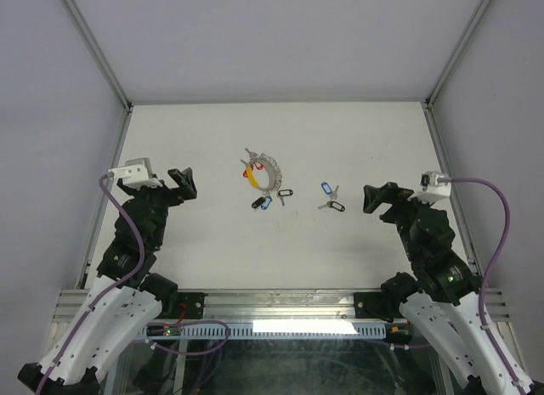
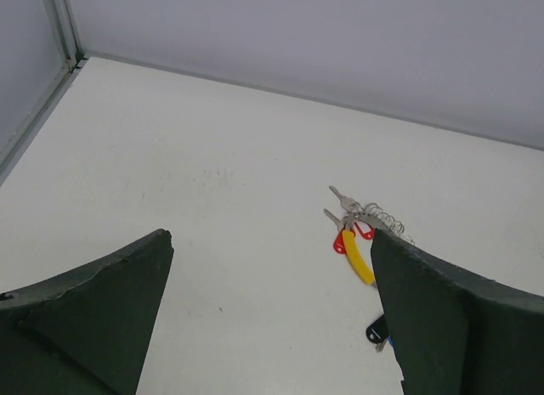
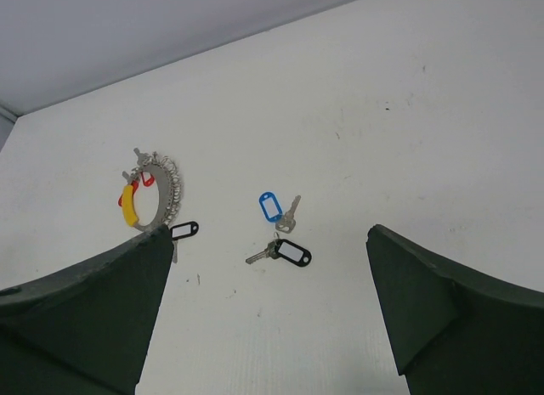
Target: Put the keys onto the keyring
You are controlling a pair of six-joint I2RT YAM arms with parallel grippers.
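Your left gripper (image 1: 184, 184) hangs wide open and empty toward the left edge of the bench (image 1: 212, 259). The keyring (image 1: 264, 173) lies well apart to its right, about mid-bench. Your right gripper (image 1: 375, 199) is likewise spread and holds nothing. The blue-tagged key (image 1: 325, 189) and the black-tagged key (image 1: 337, 206) lie near it on its left, apart from the ring.

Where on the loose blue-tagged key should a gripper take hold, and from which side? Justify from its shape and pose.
Grip the blue tag across its narrow width, coming straight down with the nearer right gripper. It lies flat on the table, so a side approach would likely find no edge, and the tag is broader than the thin metal blade.
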